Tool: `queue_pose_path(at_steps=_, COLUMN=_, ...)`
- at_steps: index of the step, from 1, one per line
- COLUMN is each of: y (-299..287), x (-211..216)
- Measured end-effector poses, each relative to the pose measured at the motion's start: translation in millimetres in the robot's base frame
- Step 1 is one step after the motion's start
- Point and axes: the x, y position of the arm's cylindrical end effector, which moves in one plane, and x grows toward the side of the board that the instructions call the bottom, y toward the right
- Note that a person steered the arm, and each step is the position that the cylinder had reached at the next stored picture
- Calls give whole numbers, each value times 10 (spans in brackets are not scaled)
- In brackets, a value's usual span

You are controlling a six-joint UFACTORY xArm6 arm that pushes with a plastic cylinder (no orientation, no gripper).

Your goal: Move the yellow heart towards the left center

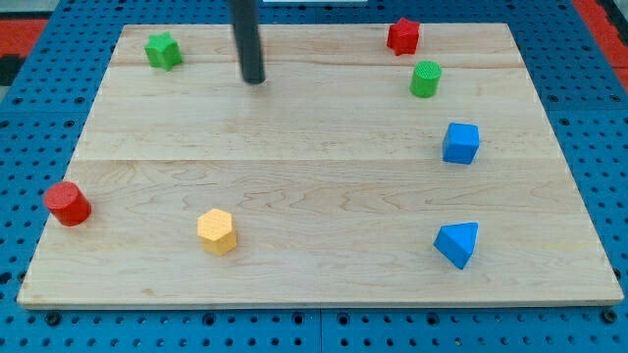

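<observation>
my tip (pixel 254 79) nr top edge, yellow block (pixel 217 231) nr bottom-left, well apart

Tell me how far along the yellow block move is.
Nothing looks done: the yellow block sits near the view's bottom, right of the red cylinder at the left edge. My tip is far above it, near the green star. Approaching and pushing left remain.

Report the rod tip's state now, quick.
My tip: touching no block, holding nothing; near the view's top, right of the green star, far from the yellow block.
</observation>
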Motion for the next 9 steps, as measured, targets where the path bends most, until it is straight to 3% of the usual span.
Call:
queue_pose_path(at_steps=1, y=374, x=-356)
queue_pose_path(at_steps=2, y=-174, x=-844)
queue_pose_path(at_steps=3, y=-480, x=-636)
queue_pose_path(at_steps=5, y=-498, x=106)
queue_pose_path(at_steps=6, y=-229, x=-40)
queue_pose_path(at_steps=7, y=-46, x=148)
queue_pose_path(at_steps=9, y=-788, x=816)
